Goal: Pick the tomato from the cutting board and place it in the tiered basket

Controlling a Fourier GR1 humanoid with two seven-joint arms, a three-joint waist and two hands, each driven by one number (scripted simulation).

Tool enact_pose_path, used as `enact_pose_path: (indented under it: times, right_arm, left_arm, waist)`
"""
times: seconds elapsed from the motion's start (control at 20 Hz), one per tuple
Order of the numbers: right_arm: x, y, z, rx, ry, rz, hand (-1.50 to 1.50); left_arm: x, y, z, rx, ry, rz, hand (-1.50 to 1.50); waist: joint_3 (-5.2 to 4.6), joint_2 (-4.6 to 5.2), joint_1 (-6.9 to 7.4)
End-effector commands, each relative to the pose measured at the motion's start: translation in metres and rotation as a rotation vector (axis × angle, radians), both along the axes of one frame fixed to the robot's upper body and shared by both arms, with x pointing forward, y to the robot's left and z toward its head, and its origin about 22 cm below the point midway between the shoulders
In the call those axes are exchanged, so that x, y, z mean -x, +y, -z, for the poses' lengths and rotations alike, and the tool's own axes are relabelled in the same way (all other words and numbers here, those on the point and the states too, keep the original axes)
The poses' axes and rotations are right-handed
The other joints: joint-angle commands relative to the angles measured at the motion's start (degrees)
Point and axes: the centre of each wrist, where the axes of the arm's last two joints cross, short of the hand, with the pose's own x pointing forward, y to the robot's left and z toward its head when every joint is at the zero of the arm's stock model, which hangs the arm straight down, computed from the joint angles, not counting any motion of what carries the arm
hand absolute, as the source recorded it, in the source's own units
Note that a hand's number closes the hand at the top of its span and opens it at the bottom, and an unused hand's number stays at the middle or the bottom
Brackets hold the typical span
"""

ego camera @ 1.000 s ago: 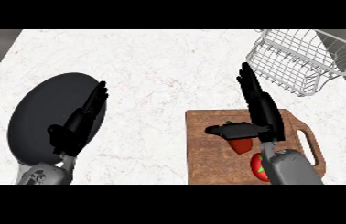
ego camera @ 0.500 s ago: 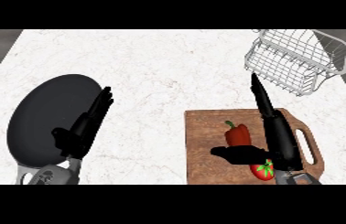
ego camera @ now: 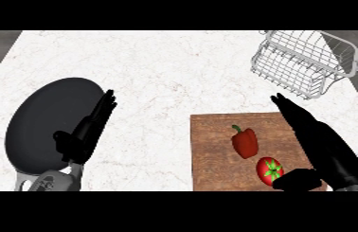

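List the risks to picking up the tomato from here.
1. The red pepper lies close beside the tomato on the cutting board, so the right robot hand, open beside the tomato, might knock or grab it.
2. The tomato sits near the board's front edge and may roll off if nudged.

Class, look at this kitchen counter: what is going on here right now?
The right hand lies open over the cutting board, its thumb beside the tomato, which it has not grasped. A red pepper lies next to the tomato. The wire tiered basket waits at the far right. The left hand rests open over a dark frying pan.
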Motion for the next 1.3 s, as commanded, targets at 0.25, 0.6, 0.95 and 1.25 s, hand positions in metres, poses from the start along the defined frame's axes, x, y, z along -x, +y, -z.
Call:
enact_pose_path:
  times: [0.25, 0.6, 0.95, 1.25]
  right_arm:
    - [0.046, 0.039, -0.076, 0.298, 0.211, -0.009, -1.50]
    - [0.059, 0.058, -0.071, 0.276, 0.184, 0.102, -1.50]
    - [0.042, 0.050, -0.035, 0.412, 0.242, 0.204, -1.50]
    - [0.042, 0.051, -0.011, 0.355, 0.316, 0.210, -1.50]
  left_arm:
    - [-0.004, -0.001, -0.002, -0.001, -0.024, 0.023, 0.00]
    - [-0.009, -0.024, 0.000, 0.007, -0.031, 0.033, 0.00]
    - [-0.003, -0.013, 0.006, 0.006, -0.017, 0.033, 0.00]
    - [0.011, -0.018, 0.018, 0.007, -0.005, 0.031, 0.00]
  waist:
    - [0.45, 0.59, 1.51]
    - [0.52, 0.54, 1.42]
    - [0.51, 0.76, 1.50]
    - [0.62, 0.74, 1.52]
